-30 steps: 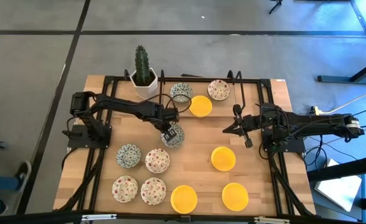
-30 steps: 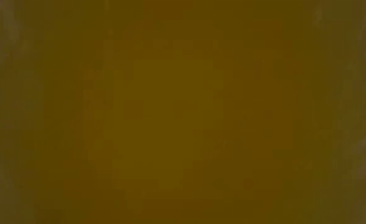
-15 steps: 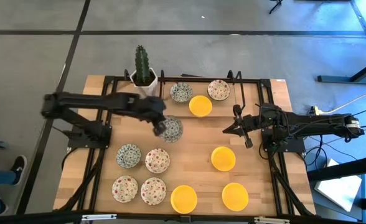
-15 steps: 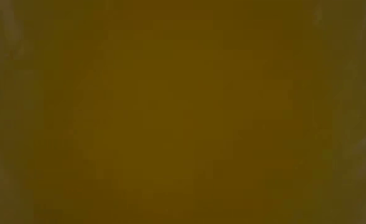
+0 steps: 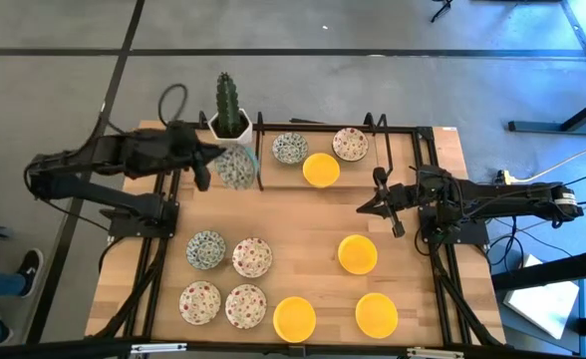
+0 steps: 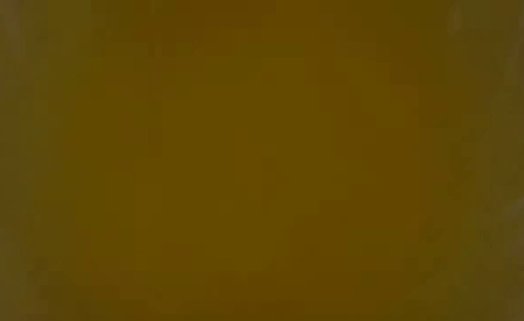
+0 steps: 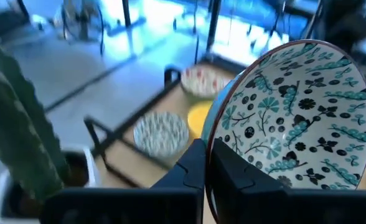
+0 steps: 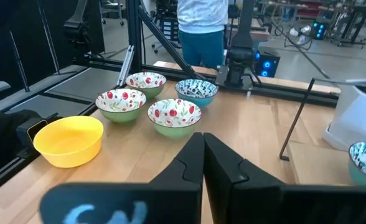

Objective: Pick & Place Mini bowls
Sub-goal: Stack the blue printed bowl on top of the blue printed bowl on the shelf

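Bowls sit spread over the wooden bench (image 5: 303,214). The left gripper (image 5: 213,165) hangs near the bench's far left corner, just beside the cactus pot (image 5: 230,128), its fingers clamped on the rim of a blue-green patterned bowl (image 5: 237,167). The left wrist view shows that bowl (image 7: 295,115) tilted on edge, clear of the surface. The right gripper (image 5: 385,204) waits near the right edge, its fingers closed on nothing.

Along the far edge stand 3 bowls: a blue-green one (image 5: 290,149), a yellow one (image 5: 321,169) and a speckled one (image 5: 350,144). Toward the near left corner lie 4 more: 1 blue-green bowl (image 5: 205,249) and 3 speckled bowls (image 5: 252,256). 3 yellow bowls (image 5: 358,253) lie toward the near right corner. The low view shows only a flat amber blur.

The task seems about midway: 1 bowl is in transit, its target spot unclear, and whether the 10 resting bowls are already placed cannot be told.
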Robot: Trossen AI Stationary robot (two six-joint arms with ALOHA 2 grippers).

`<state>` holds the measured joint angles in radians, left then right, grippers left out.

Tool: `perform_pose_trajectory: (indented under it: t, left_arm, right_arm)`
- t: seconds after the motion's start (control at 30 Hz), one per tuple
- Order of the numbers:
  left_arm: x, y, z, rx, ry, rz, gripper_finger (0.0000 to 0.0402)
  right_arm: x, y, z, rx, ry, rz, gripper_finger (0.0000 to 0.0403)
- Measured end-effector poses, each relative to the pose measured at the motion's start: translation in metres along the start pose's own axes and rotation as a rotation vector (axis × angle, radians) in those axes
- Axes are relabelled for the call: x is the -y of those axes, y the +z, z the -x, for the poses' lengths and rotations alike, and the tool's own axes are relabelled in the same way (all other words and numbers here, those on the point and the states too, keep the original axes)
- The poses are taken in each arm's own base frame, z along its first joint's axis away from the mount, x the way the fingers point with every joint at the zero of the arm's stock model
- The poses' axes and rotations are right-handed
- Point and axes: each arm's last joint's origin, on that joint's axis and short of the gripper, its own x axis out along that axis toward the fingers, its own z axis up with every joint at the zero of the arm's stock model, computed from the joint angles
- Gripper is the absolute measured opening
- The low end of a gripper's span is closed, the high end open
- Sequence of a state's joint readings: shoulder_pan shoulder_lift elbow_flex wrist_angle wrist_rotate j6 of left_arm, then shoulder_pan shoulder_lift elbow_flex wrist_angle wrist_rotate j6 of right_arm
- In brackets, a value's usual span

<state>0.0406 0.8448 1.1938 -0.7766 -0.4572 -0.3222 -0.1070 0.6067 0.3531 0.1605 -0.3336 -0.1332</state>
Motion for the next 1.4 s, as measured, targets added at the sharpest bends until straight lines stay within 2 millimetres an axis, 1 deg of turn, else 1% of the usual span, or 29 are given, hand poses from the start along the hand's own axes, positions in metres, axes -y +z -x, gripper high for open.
perform_pose_trajectory:
  t: [0.1, 0.2, 0.33, 0.43, 0.53, 0.67, 0.77, 0.9, 1.03, 1.13, 1.27, 1.33, 1.4]
  left_arm:
    - [0.000, 0.013, -0.003, 0.099, -0.031, -0.003, 0.0004]
    - [0.002, 0.027, -0.013, 0.194, -0.075, -0.014, 0.0004]
    - [0.000, 0.049, -0.032, 0.215, -0.021, -0.046, 0.0004]
    - [-0.003, 0.068, -0.054, 0.197, 0.050, -0.073, 0.0004]
    - [-0.010, 0.092, -0.078, 0.157, 0.078, -0.103, 0.0004]
    - [-0.026, 0.120, -0.112, 0.076, 0.119, -0.119, 0.0004]
    - [-0.042, 0.131, -0.145, -0.021, 0.124, -0.123, 0.0004]
    - [-0.065, 0.129, -0.191, -0.191, 0.147, -0.132, 0.0004]
    - [-0.085, 0.112, -0.234, -0.400, 0.132, -0.148, 0.0004]
    - [-0.094, 0.098, -0.261, -0.502, 0.099, -0.159, 0.0004]
    - [-0.099, 0.081, -0.287, -0.567, -0.015, -0.151, 0.0004]
    - [-0.099, 0.076, -0.294, -0.583, -0.066, -0.170, 0.0004]
    - [-0.099, 0.073, -0.297, -0.599, -0.075, -0.184, 0.0004]
  right_arm:
    - [0.000, 0.001, 0.000, 0.014, -0.002, 0.011, 0.0007]
    - [0.000, 0.001, 0.000, 0.014, -0.002, 0.011, 0.0007]
    - [0.000, 0.002, 0.000, 0.015, -0.002, 0.012, 0.0007]
    - [0.000, 0.002, 0.000, 0.019, -0.003, 0.019, 0.0007]
    - [0.000, 0.000, 0.000, 0.002, 0.000, 0.023, 0.0007]
    - [0.000, 0.000, 0.000, -0.003, 0.000, 0.016, 0.0007]
    - [0.000, -0.001, 0.000, -0.006, 0.001, 0.003, 0.0007]
    - [-0.001, -0.004, 0.000, -0.034, 0.016, -0.014, 0.0007]
    - [-0.002, -0.005, 0.000, -0.050, 0.040, -0.041, 0.0007]
    - [-0.002, -0.005, 0.000, -0.044, 0.050, -0.042, 0.0007]
    - [-0.002, -0.005, 0.000, -0.045, 0.051, -0.047, 0.0007]
    - [-0.002, -0.005, 0.000, -0.045, 0.051, -0.048, 0.0007]
    - [-0.002, -0.005, 0.000, -0.045, 0.051, -0.047, 0.0007]
